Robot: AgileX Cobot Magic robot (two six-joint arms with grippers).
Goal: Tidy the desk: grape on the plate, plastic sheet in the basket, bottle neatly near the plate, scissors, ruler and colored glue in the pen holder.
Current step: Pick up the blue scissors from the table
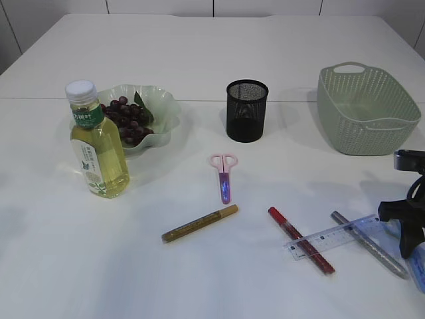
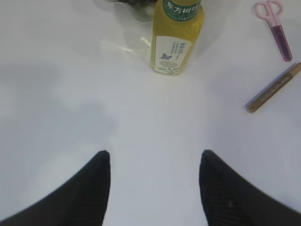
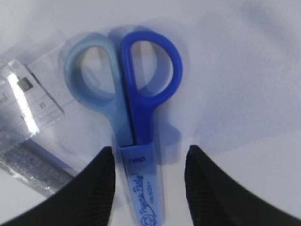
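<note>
A: Exterior view first. What lies on the white desk [image 1: 199, 53]?

B: At about ten o'clock a pale green wavy-rimmed plate [image 1: 163, 106] holds a bunch of dark red grapes [image 1: 126, 118]. Just in front of it stands an upright clear bottle of yellow drink with a white cap [image 1: 96, 143]. The black mesh pen holder [image 1: 246, 110] is at twelve, the pale green woven plastic basket [image 1: 365, 109] at two.

A: And nearer the front?

B: Pink-handled scissors in a purple sheath [image 1: 224, 176] at the centre, a gold glue pen [image 1: 199, 224] at six, then a red glue pen [image 1: 300, 249] and a silver glitter glue pen [image 1: 368, 244] at four, both crossed by a clear plastic ruler [image 1: 325, 236]. The black right gripper [image 1: 406, 232] hangs at the right edge.

A: Left wrist view?

B: The left gripper [image 2: 155, 188] hovers over bare desk, jaws well apart, holding nothing. The bottle is at twelve, the pink scissors at one, the gold pen at two.

A: Right wrist view?

B: The right gripper [image 3: 149, 186] has its fingers parted on either side of the blue sheath of blue-handled scissors [image 3: 134, 89]; they may not be touching it. The ruler and silver pen lie at nine.
</note>
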